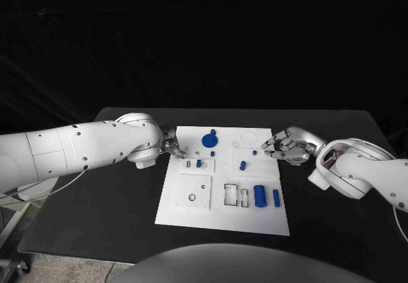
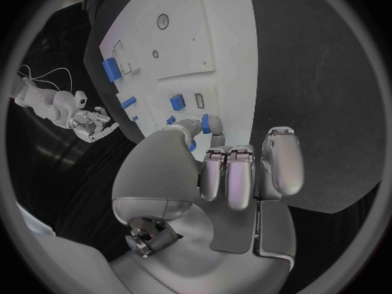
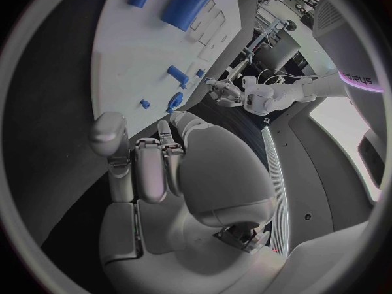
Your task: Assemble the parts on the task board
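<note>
1. The task board [image 1: 191, 212] lies mid-frame in the head view on the black bench [image 1: 102, 200], its long axis running top to bottom.
2. The left hand [image 1: 173, 147] sits at the board's upper left edge. In the left wrist view its fingers [image 2: 239, 179] are curled, and a fingertip touches a small blue part [image 2: 206, 123]. I can't tell whether it's actually pinched.
3. The right hand [image 1: 285, 147] is at the board's upper right edge, fingers curled in with nothing visible in them.
4. Loose parts: blue disc with peg [image 1: 210, 140] at upper centre, small blue peg [image 1: 242, 165] mid-board, and two cylinders lying flat at lower right.
5. Key relation: the disc lies just right of the left hand, so the left hand is nearer. The cylinders lie below the right hand, long axes parallel to the board's long side, so that's the right arm's job, I'd judge.
</note>
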`<state>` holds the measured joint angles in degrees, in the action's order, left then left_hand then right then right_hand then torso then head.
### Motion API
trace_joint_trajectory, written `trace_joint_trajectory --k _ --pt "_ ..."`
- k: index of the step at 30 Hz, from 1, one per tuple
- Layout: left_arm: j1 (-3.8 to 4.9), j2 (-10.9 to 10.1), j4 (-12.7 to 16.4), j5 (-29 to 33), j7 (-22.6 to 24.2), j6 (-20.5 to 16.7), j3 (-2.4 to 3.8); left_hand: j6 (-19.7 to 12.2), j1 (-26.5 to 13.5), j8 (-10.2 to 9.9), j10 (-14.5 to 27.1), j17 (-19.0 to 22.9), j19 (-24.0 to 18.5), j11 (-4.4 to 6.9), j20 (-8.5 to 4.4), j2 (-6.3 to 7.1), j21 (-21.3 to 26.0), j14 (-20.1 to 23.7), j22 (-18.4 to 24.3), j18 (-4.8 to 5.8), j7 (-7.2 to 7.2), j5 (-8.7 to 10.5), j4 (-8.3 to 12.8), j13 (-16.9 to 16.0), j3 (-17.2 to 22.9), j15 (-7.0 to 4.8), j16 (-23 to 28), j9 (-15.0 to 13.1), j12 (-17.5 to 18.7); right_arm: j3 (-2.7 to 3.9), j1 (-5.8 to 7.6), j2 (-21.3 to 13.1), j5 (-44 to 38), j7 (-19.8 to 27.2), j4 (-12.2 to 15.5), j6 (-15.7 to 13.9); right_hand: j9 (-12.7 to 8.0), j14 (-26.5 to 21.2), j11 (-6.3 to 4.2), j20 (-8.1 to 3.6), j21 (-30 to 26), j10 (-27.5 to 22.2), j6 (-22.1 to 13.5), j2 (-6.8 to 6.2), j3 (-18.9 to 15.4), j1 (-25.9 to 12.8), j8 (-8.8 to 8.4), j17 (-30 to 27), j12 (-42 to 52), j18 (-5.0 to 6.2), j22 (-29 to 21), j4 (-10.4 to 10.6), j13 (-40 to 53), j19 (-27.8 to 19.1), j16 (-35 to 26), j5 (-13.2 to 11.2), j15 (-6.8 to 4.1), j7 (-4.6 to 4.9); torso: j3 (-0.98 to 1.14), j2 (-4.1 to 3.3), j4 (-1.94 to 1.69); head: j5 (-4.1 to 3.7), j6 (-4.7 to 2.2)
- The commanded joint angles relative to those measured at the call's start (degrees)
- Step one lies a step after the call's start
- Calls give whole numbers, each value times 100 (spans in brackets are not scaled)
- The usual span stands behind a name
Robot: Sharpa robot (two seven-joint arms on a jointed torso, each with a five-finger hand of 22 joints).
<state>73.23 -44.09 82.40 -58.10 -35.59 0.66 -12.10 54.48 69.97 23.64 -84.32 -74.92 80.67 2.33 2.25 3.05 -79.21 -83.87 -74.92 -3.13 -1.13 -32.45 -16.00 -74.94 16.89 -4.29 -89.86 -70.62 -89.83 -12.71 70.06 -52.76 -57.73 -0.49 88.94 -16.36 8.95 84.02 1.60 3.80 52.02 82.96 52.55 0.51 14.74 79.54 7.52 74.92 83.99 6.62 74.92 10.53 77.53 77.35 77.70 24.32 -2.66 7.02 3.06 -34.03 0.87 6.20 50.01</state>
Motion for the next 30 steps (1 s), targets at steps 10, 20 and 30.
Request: trace_joint_trajectory --k 10,20,30 --pt "-1 13 126 -255 -49 152 -29 25 -85 -7 -493 -1471 -3 -6 -28 80 49 -587 -846 -20 -12 194 -19 -1428 170 -24 7 -8 41 1 -49 19 63 -31 -19 97 -10 220 -1 13 -29 -42 43 42 56 31 -11 442 -36 32 422 -14 565 -40 -29 36 41 -10 0 -11 12 75 -1" --pt "-58 93 85 -333 -18 130 -40 14 -95 -15 -498 -1472 -3 -9 -26 73 53 -587 -848 -20 -15 230 -15 -1433 211 -22 7 -8 38 1 -73 19 64 -21 -22 80 -11 219 0 13 -36 -45 43 41 65 36 -12 443 -40 33 422 -22 562 -43 -28 43 41 -10 1 -12 9 55 -1" --pt "-81 119 85 -321 -5 186 -44 12 -99 -16 -495 -1469 -7 -10 -25 67 59 -585 -845 -21 -17 244 -15 -1429 224 -22 8 -8 40 1 -78 28 69 -36 -47 91 -11 218 1 13 -43 -49 43 41 72 40 -12 440 -44 34 421 -29 558 -45 -31 49 42 -9 1 -6 8 62 -1"
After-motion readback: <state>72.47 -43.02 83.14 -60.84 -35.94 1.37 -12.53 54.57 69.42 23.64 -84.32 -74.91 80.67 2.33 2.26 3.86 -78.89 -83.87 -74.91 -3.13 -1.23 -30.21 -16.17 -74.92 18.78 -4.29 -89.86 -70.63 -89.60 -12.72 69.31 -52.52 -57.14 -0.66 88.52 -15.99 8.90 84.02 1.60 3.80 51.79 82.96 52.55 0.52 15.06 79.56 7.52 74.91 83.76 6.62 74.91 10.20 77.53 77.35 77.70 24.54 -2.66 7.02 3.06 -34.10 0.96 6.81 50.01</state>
